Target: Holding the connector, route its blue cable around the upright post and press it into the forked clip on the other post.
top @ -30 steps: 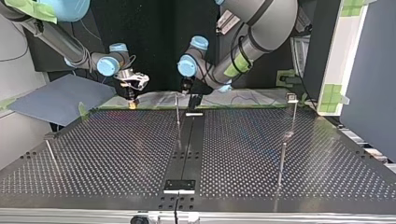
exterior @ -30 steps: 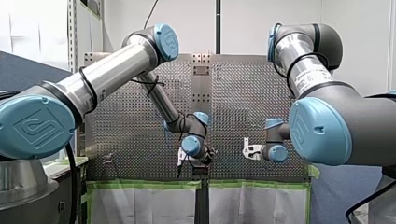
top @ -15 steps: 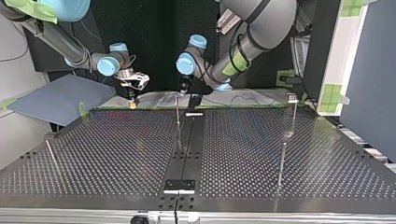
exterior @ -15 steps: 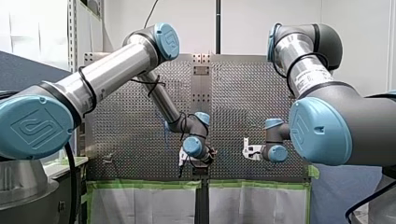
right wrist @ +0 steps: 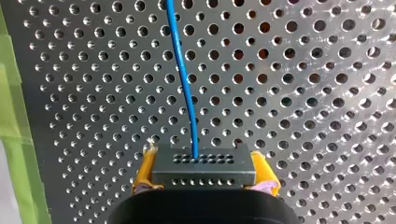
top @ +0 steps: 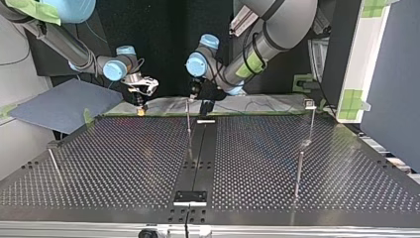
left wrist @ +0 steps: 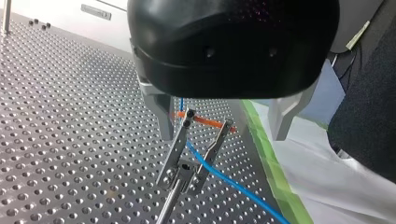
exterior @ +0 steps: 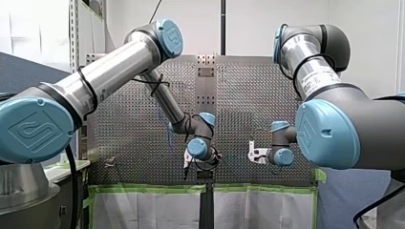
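Right pincer (right wrist: 204, 164) clamps connector (right wrist: 205, 173) btwn yellow pads (right wrist: 145, 170), blue cable (right wrist: 186, 93) running straight ahead.

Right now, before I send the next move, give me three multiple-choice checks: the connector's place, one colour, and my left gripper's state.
1. The connector is: A) on the table; B) between my right gripper's yellow pads; C) on the green tape.
2. The band across the forked clip's tips is: A) green; B) white; C) orange.
3. My left gripper is: A) open, a finger either side of the clip; B) shut on the clip; C) shut on the connector.
Answers: 1 B, the pads clamp its ends; 2 C, it shows orange; 3 A, gaps separate both fingers from the clip.
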